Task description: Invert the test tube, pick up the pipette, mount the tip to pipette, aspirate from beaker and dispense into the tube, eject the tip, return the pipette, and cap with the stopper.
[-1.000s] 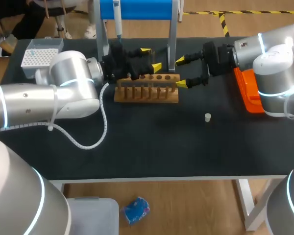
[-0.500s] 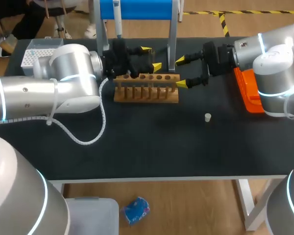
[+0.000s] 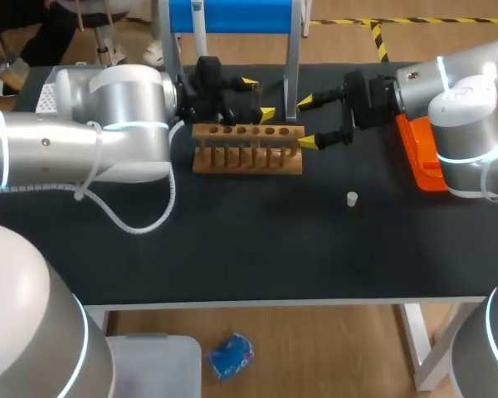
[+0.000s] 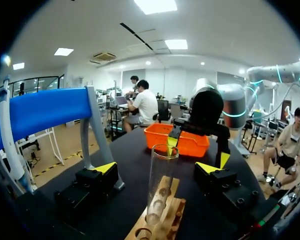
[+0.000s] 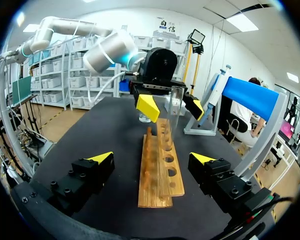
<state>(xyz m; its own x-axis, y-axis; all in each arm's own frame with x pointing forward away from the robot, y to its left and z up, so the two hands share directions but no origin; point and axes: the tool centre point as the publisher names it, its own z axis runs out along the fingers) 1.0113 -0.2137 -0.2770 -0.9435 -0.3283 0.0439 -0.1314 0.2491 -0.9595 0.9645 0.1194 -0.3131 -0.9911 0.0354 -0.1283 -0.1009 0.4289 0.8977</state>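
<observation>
The test tube [image 4: 160,185] stands upright in a hole of the wooden rack [image 3: 247,149], open rim up, directly between the fingers of the left end effector [image 3: 257,98]. Those fingers are spread wide, one on each side of the glass and neither touching it. The right end effector [image 3: 306,123] faces it from the rack's other end, its fingers also apart and gripping nothing, with the rack running straight ahead of it toward the tube. Just beyond the left end effector, the pipette [image 3: 198,33] hangs on the blue stand [image 3: 232,15]. The small white stopper [image 3: 352,198] lies alone on the black worktop [image 3: 257,240], near the right end effector and apart from the rack. An orange tray [image 3: 419,153] sits behind the right end effector, under that arm. A tip box [image 3: 48,95] shows partly behind the left arm.
</observation>
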